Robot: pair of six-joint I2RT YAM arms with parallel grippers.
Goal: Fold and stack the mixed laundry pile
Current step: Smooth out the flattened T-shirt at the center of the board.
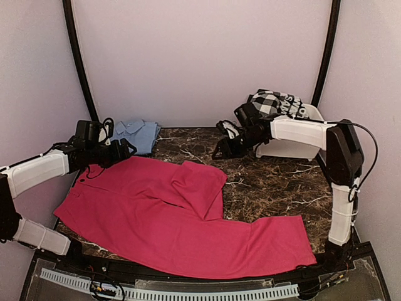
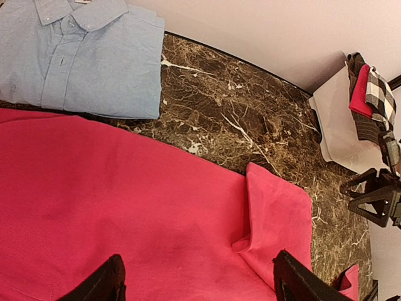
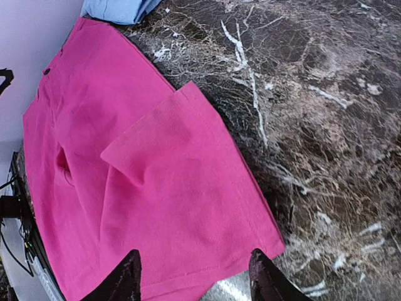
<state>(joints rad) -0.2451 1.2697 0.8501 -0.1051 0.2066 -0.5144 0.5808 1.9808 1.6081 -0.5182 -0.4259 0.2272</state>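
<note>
Magenta-pink cloth trousers lie flat from nine to five o'clock, one leg doubled over at centre, seemingly mid-fold, while the left gripper at ten and right gripper at one hover open-fingered and empty, apparently poised to grasp.

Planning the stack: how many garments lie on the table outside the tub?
2: pink trousers spread across the front; folded light-blue shirt at back left. Others may hide underneath.
</note>
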